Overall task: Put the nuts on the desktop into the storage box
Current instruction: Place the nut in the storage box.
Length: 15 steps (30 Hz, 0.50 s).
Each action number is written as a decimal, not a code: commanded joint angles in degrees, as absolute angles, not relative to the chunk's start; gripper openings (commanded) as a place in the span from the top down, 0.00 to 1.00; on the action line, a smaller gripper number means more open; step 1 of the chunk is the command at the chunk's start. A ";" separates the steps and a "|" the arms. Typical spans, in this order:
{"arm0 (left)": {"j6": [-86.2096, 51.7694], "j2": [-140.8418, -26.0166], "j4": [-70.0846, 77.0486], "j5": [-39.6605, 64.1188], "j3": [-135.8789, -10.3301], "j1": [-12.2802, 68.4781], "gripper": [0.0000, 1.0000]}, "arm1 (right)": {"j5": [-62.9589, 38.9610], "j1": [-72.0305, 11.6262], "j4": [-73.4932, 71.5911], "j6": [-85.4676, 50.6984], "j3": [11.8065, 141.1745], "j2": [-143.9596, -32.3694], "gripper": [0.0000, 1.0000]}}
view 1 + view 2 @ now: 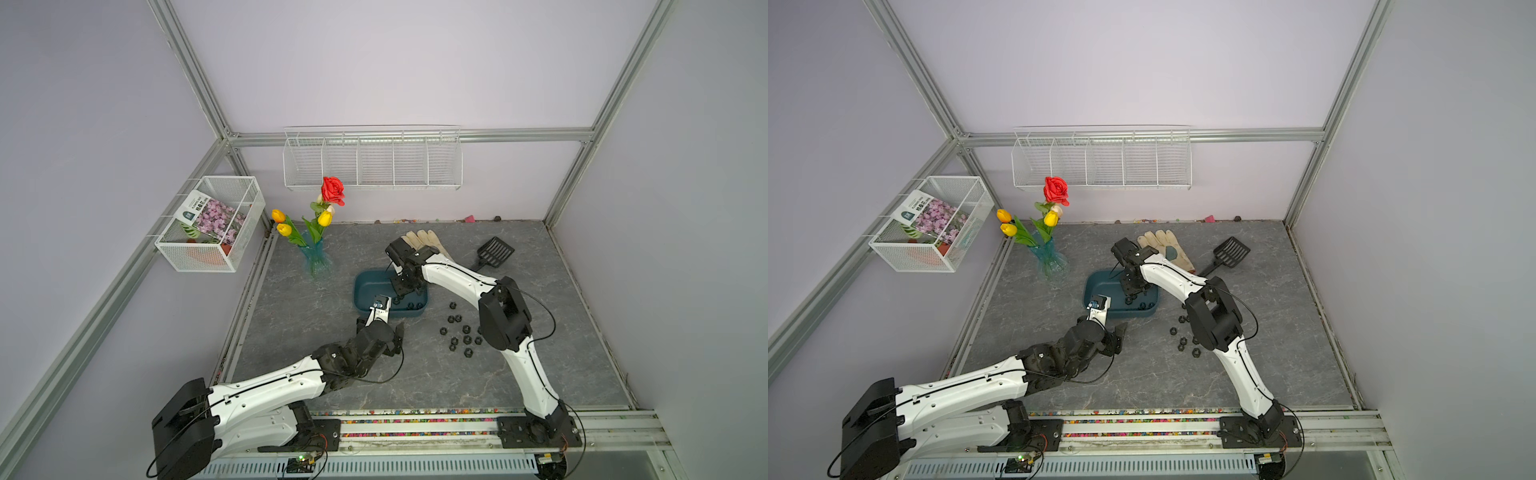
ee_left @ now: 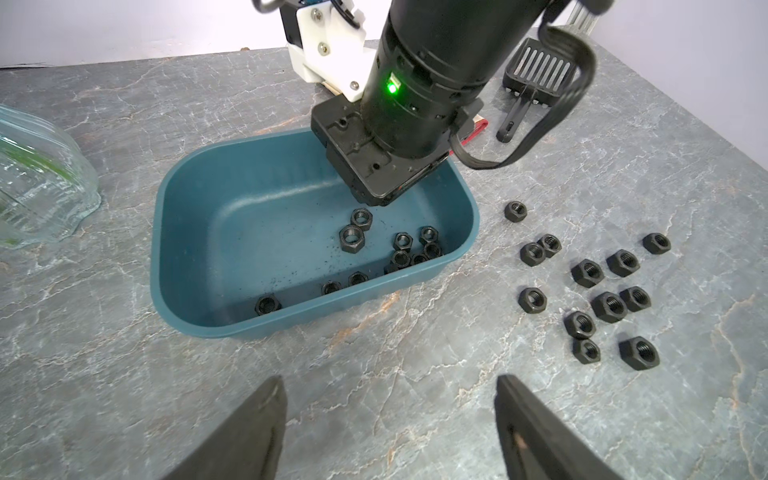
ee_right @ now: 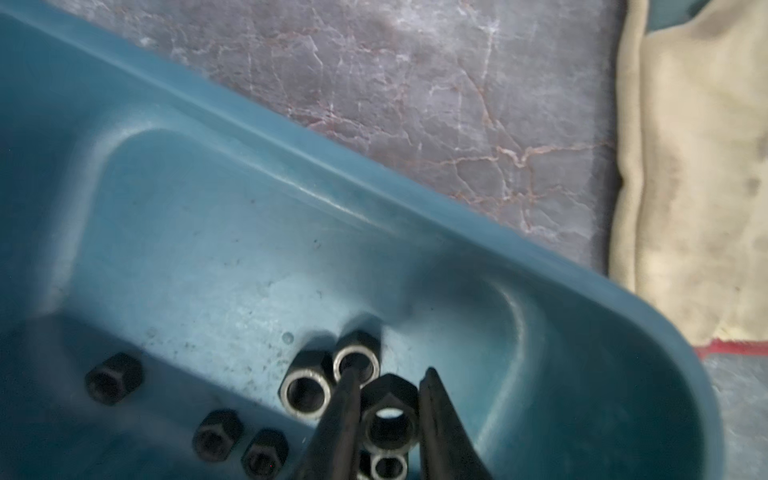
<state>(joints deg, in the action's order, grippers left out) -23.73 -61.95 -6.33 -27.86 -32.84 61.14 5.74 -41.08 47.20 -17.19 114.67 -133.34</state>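
The right gripper (image 3: 390, 390), clamped on a nut (image 3: 388, 428), hangs straight above the storage box (image 3: 374, 195) floor (left gripper (image 2: 388, 382) gapes nearby).

The nuts (image 2: 609, 306) are black; the storage box (image 2: 187, 232) is dark teal-blue. The bench (image 2: 415, 395) is dark grey, stone-patterned with pale and rusty veins. The glove (image 3: 685, 166) is cream with a red edge, the slotted scoop (image 2: 540, 68) black, the rose (image 1: 333, 190) red, the tulips (image 1: 284, 229) yellow, the mesh baskets (image 1: 372, 162) white.

top views: high, whole desktop (image 1: 436, 386) | wrist views: close, share storage box (image 2: 166, 249)
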 commanded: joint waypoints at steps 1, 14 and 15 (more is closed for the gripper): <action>-23.82 -61.63 -5.33 -28.31 -31.70 60.91 0.19 | 5.85 -41.20 45.50 -15.73 116.23 -135.57 0.93; -23.29 -62.09 -4.17 -27.77 -31.27 60.79 0.19 | 7.47 -41.17 44.65 -15.73 117.62 -138.69 0.90; -23.30 -62.18 -4.11 -27.69 -31.24 60.73 0.19 | 7.47 -41.22 44.73 -15.73 117.61 -138.78 0.88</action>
